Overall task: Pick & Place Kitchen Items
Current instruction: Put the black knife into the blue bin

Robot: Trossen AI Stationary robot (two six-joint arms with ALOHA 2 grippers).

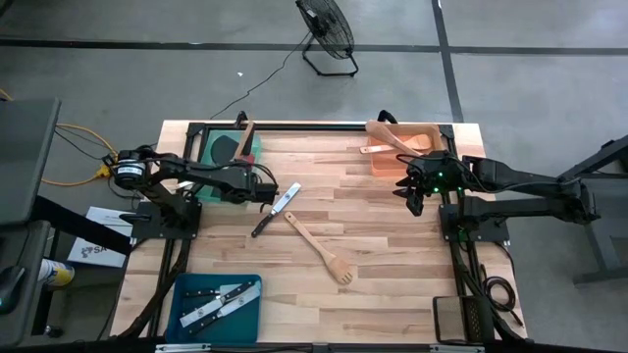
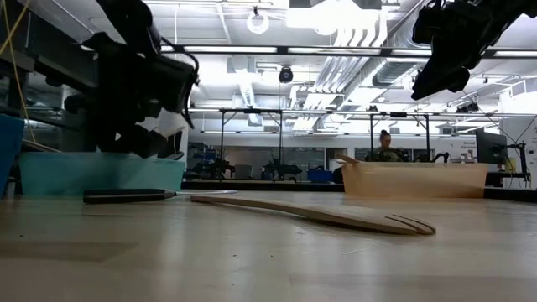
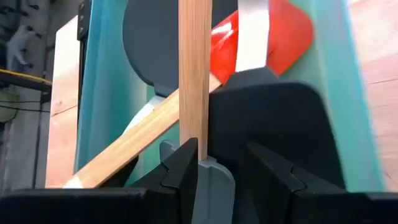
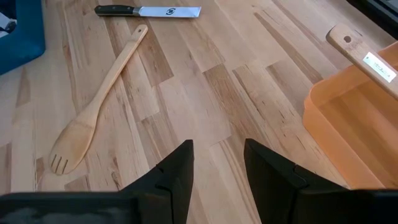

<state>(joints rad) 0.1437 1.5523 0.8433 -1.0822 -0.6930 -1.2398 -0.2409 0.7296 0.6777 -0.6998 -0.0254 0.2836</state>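
Matt wooden spoon (image 4: 93, 102), butcher-block table (image 4: 205, 93)

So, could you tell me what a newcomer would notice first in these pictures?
Probably the pale wooden slotted spoon lying aslant mid-table, its handle end close to the black-handled steel knife. Next, the left gripper over the green tray, which holds wooden-handled spatulas, one red-headed. The right gripper hangs near the orange tray, holding nothing.

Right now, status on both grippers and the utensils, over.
Left gripper over green tray, fingers parted, nothing held. Right gripper hovering by orange tray, empty. Knife and slotted wooden spoon lie mid-table, nothing blocking them.
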